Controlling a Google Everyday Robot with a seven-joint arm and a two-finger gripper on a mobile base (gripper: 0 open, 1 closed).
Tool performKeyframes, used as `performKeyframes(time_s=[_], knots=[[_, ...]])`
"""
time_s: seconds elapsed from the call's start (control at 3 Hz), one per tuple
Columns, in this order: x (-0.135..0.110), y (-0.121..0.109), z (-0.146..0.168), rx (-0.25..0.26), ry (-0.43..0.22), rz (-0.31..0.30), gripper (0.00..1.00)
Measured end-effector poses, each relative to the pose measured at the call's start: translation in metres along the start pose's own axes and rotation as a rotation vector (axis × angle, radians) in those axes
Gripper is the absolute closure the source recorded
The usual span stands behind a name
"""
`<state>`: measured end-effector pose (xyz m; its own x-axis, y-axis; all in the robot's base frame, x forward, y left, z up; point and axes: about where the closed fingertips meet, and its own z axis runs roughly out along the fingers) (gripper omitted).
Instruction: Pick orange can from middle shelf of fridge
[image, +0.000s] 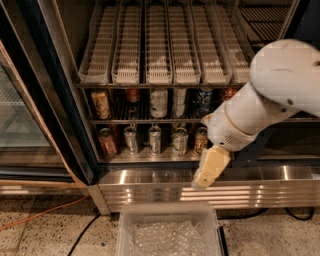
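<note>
The orange can, pale golden-tan, stands at the far left of the middle shelf, a thin dark wire rack in the open fridge. Other cans stand to its right on the same rack, among them a deeper red-orange one. My gripper hangs pointing down in front of the fridge's ribbed steel base, below and well to the right of the orange can. It holds nothing that I can see. My white arm covers the right end of the shelves.
White slotted lane trays fill the rack above. The lowest level holds several cans, with a coppery-red one at the left. A clear plastic bin sits on the floor below the gripper. The glass door stands open at left.
</note>
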<state>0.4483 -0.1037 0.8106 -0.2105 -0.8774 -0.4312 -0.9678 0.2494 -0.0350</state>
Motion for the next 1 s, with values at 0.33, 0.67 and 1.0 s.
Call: performKeyframes(time_s=[0.33,0.67,1.0], knots=[[-0.033,-0.004,0.046,-0.009,-0.103,-0.016,0.00],[-0.066,-0.009,0.097,-0.063,-0.216,-0.044,0.00],[-0.066,-0.009,0.098,-0.064,-0.217,-0.044,0.00]])
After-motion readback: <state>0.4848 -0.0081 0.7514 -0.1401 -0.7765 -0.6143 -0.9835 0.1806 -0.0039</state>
